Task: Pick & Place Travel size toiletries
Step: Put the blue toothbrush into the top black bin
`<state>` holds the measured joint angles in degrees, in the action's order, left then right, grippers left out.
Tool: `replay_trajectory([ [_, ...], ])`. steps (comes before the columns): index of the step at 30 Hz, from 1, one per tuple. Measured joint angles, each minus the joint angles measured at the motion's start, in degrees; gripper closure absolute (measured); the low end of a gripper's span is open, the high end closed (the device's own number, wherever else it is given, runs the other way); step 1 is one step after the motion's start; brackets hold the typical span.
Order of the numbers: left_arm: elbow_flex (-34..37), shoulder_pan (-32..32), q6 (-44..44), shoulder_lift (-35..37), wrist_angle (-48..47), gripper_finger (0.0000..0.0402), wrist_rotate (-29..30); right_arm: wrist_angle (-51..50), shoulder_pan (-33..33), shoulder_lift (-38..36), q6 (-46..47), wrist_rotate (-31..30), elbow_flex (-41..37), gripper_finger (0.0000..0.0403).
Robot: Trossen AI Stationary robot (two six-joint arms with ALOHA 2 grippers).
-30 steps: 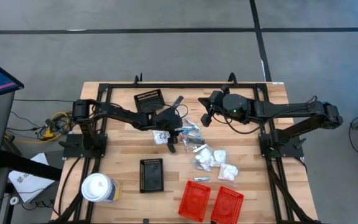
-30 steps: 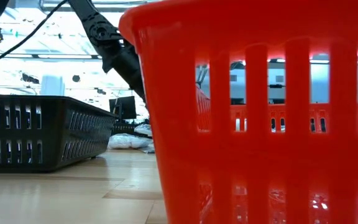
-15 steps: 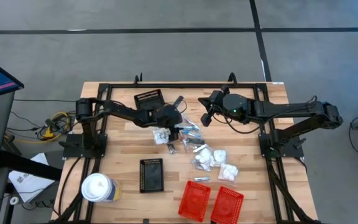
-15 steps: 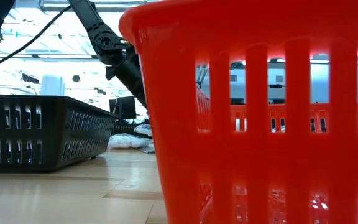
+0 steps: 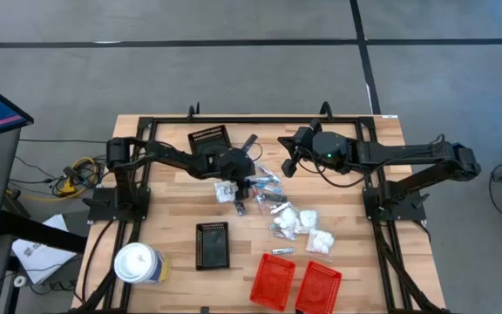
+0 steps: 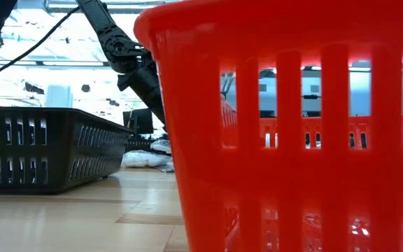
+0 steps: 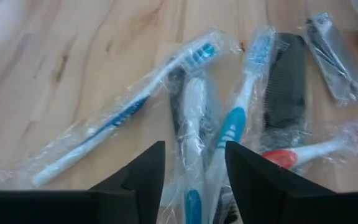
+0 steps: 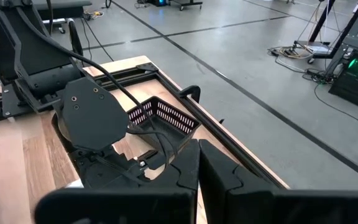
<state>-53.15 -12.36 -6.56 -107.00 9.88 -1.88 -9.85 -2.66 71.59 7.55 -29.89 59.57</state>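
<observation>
While you look down at the wooden table (image 5: 172, 214), your left gripper (image 7: 194, 163) is in the frame centre, its fingers (image 7: 143, 168) apart around a clear-wrapped white toothbrush (image 7: 193, 112), not clamped. The toiletries pile (image 5: 290, 218) spreads from there toward the lower right. Your right gripper (image 8: 197, 163) waits, fingers together, at upper centre-right.
</observation>
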Motion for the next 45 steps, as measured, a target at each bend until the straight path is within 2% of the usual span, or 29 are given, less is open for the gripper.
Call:
replay_trajectory([
  [7,0.0,0.0,-0.01,0.0,-0.87,0.0245,-1.6,0.02,0.0,0.0,0.0,0.02,0.0,0.0403],
  [13,0.0,0.0,-0.14,0.0,-0.99,0.0271,-1.6,0.01,0.0,0.0,0.0,0.02,0.0,0.0403],
  [18,0.0,-0.44,-0.08,0.0,-1.17,0.0313,-1.6,0.0,0.0,0.0,0.0,0.02,0.0,0.0403],
  [22,0.0,-0.83,0.78,0.0,-1.13,0.0374,-1.32,0.02,0.0,0.0,0.0,0.02,0.0,0.0403],
  [24,-0.16,-0.94,1.17,0.0,-1.16,0.0391,-1.11,0.0,0.0,0.0,0.0,0.0,0.0,0.0403],
  [34,-1.51,-0.22,1.74,0.0,-1.28,0.0398,-0.53,-0.04,-0.01,0.0,0.0,0.02,0.0,0.0403],
  [40,-2.01,-0.09,1.37,3.63,-4.94,0.04,5.67,-0.43,0.0,0.0,0.0,0.02,-0.01,0.0403],
  [42,-2.78,0.01,1.46,6.8,-7.18,0.04,9.36,-0.65,-0.02,0.0,0.0,0.0,-0.02,0.0403],
  [45,-3.11,0.5,2.89,13.25,-12.58,0.04,18.49,-1.24,-0.02,0.0,0.0,0.0,-0.02,0.0403],
])
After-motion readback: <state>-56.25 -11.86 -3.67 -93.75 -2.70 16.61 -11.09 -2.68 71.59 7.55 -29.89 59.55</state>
